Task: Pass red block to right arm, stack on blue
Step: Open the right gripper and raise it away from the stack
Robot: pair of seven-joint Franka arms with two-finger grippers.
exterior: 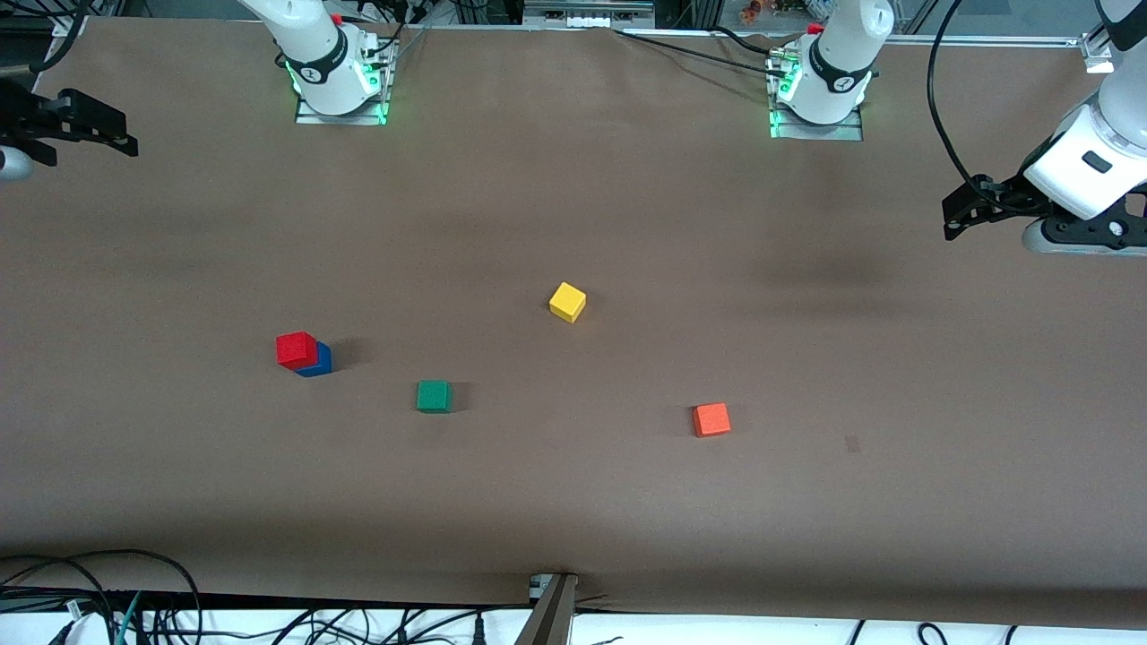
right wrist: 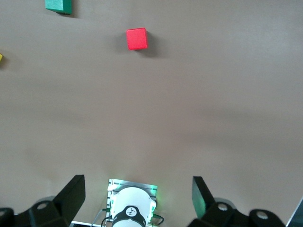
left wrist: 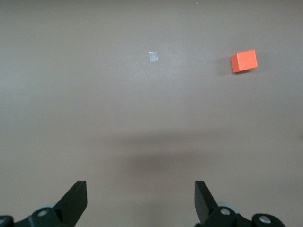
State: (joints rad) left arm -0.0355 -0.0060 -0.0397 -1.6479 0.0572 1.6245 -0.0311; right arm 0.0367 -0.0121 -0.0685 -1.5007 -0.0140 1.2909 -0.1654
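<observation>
The red block (exterior: 297,348) sat on top of the blue cube (exterior: 317,362), toward my right arm's end of the table. My right gripper (right wrist: 138,203) hung high over that end with its jaws spread wide and holding nothing. My left gripper (left wrist: 141,203) hung over the other end, jaws also released and empty. The green cube (exterior: 434,396), the yellow cube (exterior: 567,302) and the orange cube (exterior: 711,419) lay apart on the brown table (exterior: 573,502).
</observation>
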